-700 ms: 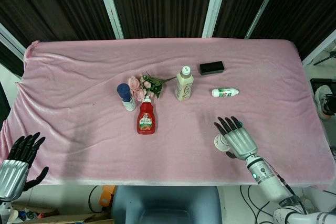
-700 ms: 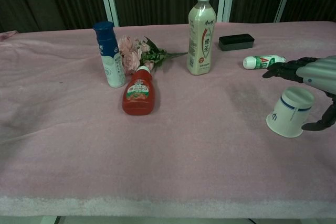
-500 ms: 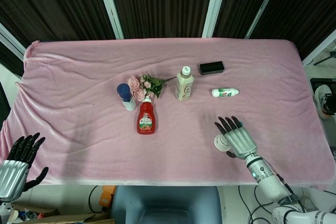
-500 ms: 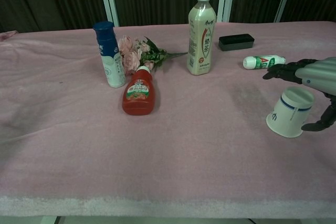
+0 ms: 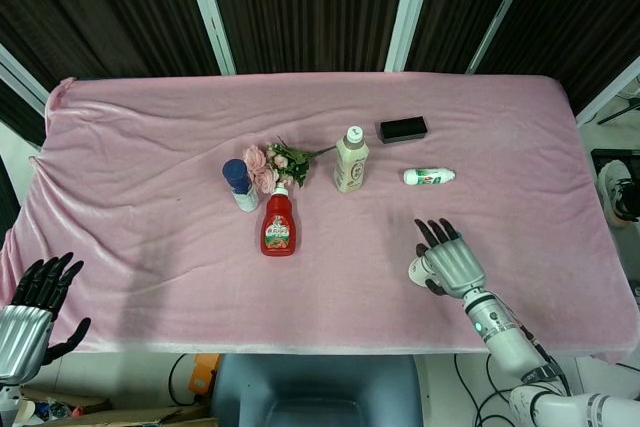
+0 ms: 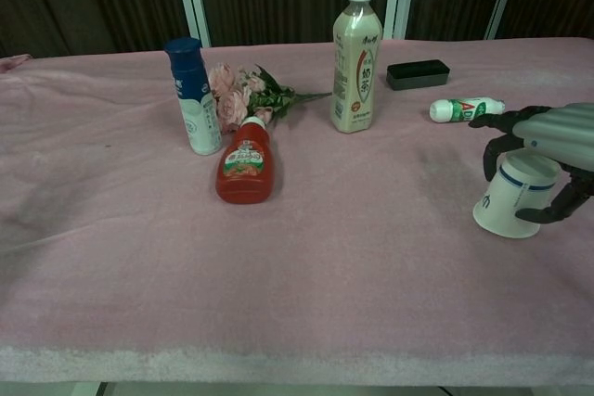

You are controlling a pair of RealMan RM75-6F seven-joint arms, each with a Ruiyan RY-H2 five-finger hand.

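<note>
A white paper cup (image 6: 513, 199) with a blue band stands upside down on the pink cloth, near the table's front right. My right hand (image 6: 548, 132) is over it. Its fingers (image 6: 489, 157) curl down the cup's far side and the thumb (image 6: 560, 206) presses the near side, so the hand grips the cup. From the head view the right hand (image 5: 450, 259) covers most of the cup (image 5: 417, 269). My left hand (image 5: 28, 312) is over the table's front left corner, fingers apart, holding nothing. The chest view does not show it.
Mid-table lies a red ketchup bottle (image 5: 279, 224), with a blue-capped bottle (image 5: 240, 184), pink flowers (image 5: 275, 164) and a tall beige drink bottle (image 5: 350, 159) behind it. A black box (image 5: 403, 129) and a small white bottle (image 5: 429, 176) on its side lie beyond the right hand.
The right hand's fingers have curled down from stretched out over the cup to wrapped around it, and the cup has shifted slightly. The left hand has barely moved.
</note>
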